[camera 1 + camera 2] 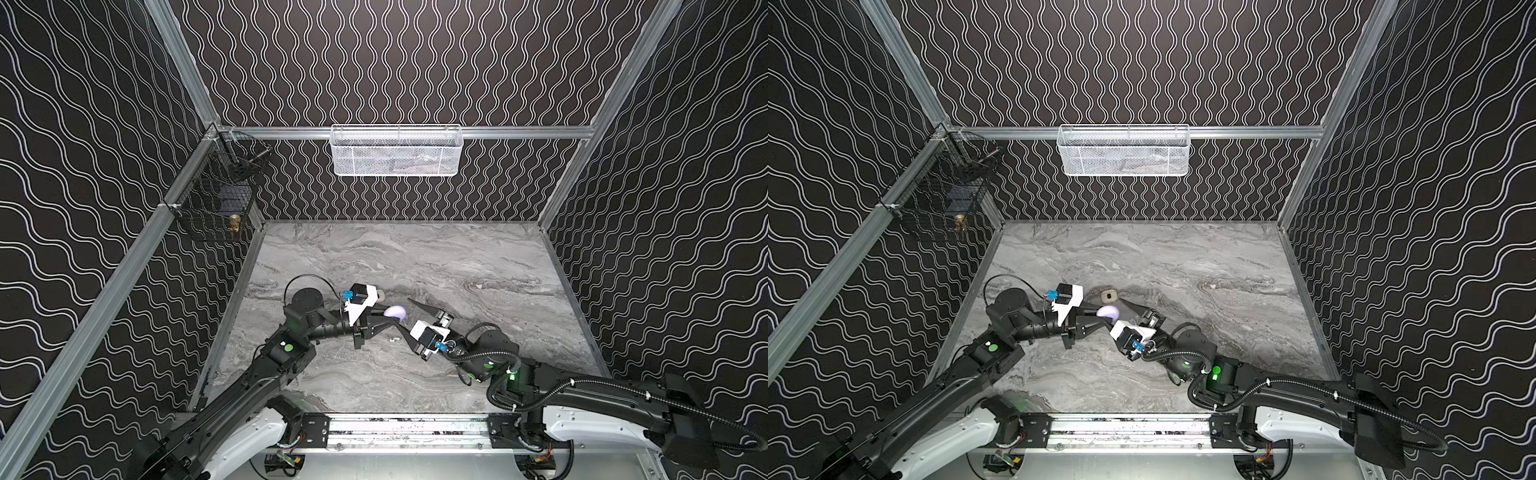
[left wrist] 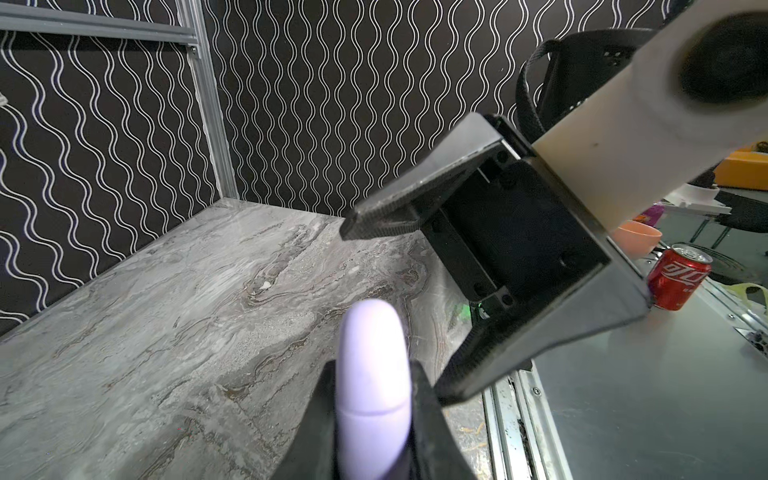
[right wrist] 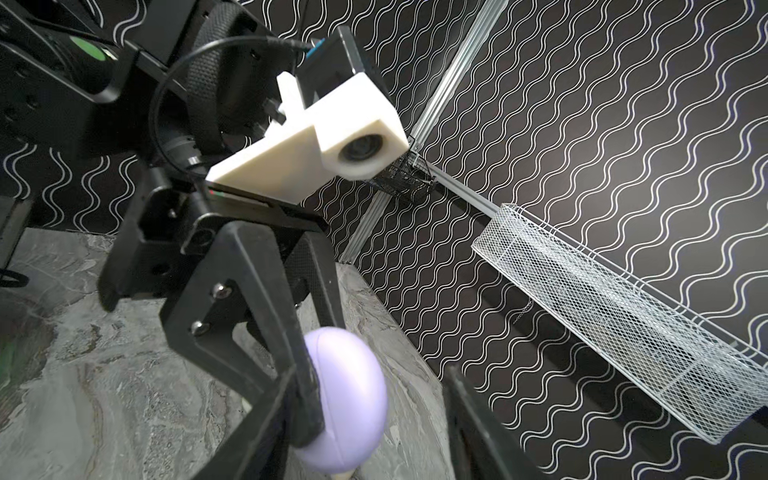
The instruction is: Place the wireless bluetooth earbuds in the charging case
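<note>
My left gripper [image 2: 374, 419] is shut on a pale lavender charging case [image 2: 372, 365], which it holds on edge above the table; the case's lid seam shows closed. In both top views the lavender case [image 1: 395, 311] [image 1: 1108, 311] sits between the two wrists. My right gripper [image 3: 370, 415] is open, its fingers standing either side of the lavender case [image 3: 353, 390], with a gap to the far finger [image 3: 469, 415]. One tiny white earbud [image 1: 392, 340] lies on the table below the grippers. A beige case [image 1: 1111, 296] rests just behind them.
The marble tabletop [image 1: 457, 270] is walled on three sides. A white mesh basket [image 1: 395, 151] hangs on the back wall and black wire baskets [image 1: 216, 195] on the left wall. A red can [image 2: 677, 276] stands beyond the front rail.
</note>
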Robot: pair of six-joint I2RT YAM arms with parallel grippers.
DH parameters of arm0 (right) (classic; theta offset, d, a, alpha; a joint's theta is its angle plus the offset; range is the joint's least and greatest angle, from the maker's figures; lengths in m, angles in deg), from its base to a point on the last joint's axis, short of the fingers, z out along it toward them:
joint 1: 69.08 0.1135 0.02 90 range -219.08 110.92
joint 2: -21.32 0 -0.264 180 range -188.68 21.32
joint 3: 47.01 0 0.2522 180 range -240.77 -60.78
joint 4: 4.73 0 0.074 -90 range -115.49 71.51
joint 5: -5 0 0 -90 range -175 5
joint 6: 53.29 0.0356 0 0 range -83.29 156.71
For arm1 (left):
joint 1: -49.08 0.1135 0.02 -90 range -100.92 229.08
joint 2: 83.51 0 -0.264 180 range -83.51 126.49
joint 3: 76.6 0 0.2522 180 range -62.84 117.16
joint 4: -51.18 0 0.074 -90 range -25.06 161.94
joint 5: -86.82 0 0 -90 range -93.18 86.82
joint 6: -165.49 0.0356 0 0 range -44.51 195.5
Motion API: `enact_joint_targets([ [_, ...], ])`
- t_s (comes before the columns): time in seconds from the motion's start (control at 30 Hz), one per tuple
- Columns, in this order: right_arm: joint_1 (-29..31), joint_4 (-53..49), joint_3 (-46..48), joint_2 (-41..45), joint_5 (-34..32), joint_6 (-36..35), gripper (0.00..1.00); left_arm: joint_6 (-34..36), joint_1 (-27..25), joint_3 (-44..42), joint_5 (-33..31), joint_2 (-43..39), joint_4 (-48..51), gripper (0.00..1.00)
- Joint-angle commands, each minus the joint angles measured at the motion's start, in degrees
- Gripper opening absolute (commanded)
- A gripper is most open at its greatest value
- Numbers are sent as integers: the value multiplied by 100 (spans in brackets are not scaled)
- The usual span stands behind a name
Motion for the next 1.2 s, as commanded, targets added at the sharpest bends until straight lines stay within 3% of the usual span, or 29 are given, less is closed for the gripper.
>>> enact_joint_targets([
  [0.0,-110,236,-126,-30,-520,139,58,93,-38,-27,490,-43,-160,0],
  [0.57,-630,32,-333,-108,-512,855,61,89,-54,-178,509,-176,-410,0],
  [0.73,-665,-27,-520,-221,-872,1245,64,-315,-30,-369,216,-207,-886,0],
  [0.9,-851,-428,-786,-7,-2064,2676,66,-1209,480,-643,498,-75,-2017,0],
  [0.97,-1126,-933,-760,269,-2377,3686,67,-1912,947,-795,715,179,-2805,0],
  [1.07,-1628,-1845,-637,704,-2209,5011,72,-3055,1659,-987,1024,794,-4244,0],
  [1.17,-1847,-2517,-480,852,-2201,5769,72,-3799,2004,-1042,1223,1402,-5379,0],
])
